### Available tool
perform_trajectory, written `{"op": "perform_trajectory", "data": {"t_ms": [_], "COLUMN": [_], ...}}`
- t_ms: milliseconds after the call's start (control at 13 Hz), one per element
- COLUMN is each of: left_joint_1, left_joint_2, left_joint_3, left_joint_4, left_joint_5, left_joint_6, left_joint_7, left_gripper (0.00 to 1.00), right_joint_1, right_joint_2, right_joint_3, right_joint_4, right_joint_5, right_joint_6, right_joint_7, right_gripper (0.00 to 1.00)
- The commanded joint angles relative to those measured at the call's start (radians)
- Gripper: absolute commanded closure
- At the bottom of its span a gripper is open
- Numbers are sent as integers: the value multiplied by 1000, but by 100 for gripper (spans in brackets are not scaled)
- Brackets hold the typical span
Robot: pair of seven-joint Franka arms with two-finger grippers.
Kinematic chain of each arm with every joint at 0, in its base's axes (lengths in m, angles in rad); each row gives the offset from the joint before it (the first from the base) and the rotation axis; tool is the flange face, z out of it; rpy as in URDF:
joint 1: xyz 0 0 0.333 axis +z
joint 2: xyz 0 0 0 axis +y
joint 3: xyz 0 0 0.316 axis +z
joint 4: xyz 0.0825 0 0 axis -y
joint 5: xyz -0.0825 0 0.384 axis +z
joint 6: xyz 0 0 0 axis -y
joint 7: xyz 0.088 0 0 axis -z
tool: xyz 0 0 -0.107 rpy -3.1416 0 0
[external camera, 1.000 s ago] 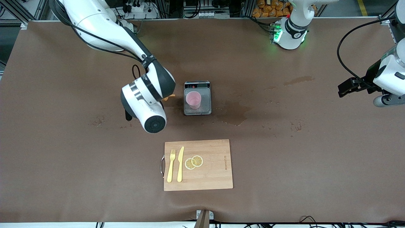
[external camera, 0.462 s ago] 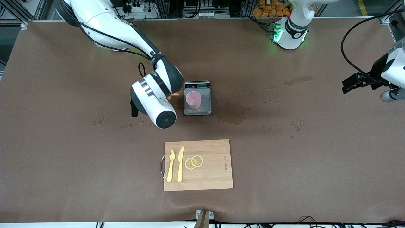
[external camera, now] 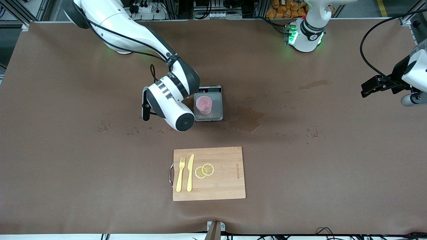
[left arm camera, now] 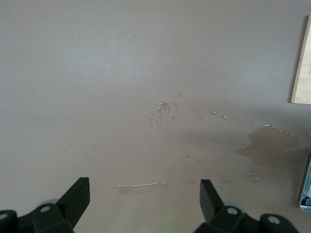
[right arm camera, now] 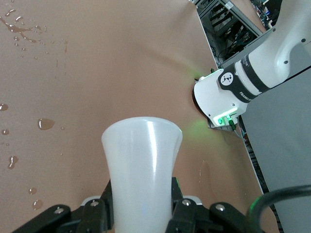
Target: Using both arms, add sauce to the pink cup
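The right arm has swung closer to the grey scale (external camera: 208, 107) than it was a moment ago. Its big white wrist now hangs right beside the scale, over the scale's edge toward the right arm's end of the table. The right gripper (right arm camera: 141, 206) is squeezed tight on the sauce bottle (right arm camera: 142, 174), whose whitish body fills the right wrist view. From the front the bottle is hidden under the wrist.

The pink cup (external camera: 203, 105) stands upright on the scale plate and has not moved.

The left gripper (left arm camera: 145, 194) waits with its fingers spread wide and nothing between them, over the wet brown table (external camera: 300, 150) at the left arm's end. It has hardly shifted since half a second ago.
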Motion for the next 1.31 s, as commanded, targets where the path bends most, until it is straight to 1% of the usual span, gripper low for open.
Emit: {"op": "perform_trajectory", "data": {"t_ms": [0,154,615,769,923,1000,1077,1154,1231], "left_joint_1": [-14,-14,-1,-4,-8,-8,-8,-8,-13], "left_joint_2": [-17,-17,-11,-8,-5,-5,-3,3,4], "left_joint_3": [20,20,16,14,13,13,13,13,11], "left_joint_4": [-14,-14,-9,-6,-8,-11,-11,-8,-8], "left_joint_5": [-18,-18,-19,-19,-19,-19,-19,-18,-16], "left_joint_6": [-10,-10,-5,-5,-2,-4,-4,-2,-2], "left_joint_7": [25,27,38,38,38,38,38,38,36], "left_gripper": [0,0,0,0,0,0,0,0,0], "right_joint_1": [22,22,24,5,-43,-59,-85,-116,-148], "right_joint_2": [3,5,9,8,0,-6,-9,-17,-27], "right_joint_3": [-9,-9,-9,-7,4,2,4,7,5], "right_joint_4": [15,13,13,13,19,22,24,30,30], "right_joint_5": [-36,-38,-49,-42,-9,38,68,92,138], "right_joint_6": [-37,-39,-39,-37,-34,-28,-25,-20,-14], "right_joint_7": [14,14,14,8,-22,-53,-86,-129,-192], "right_gripper": [55,57,57,57,56,55,54,49,48]}}
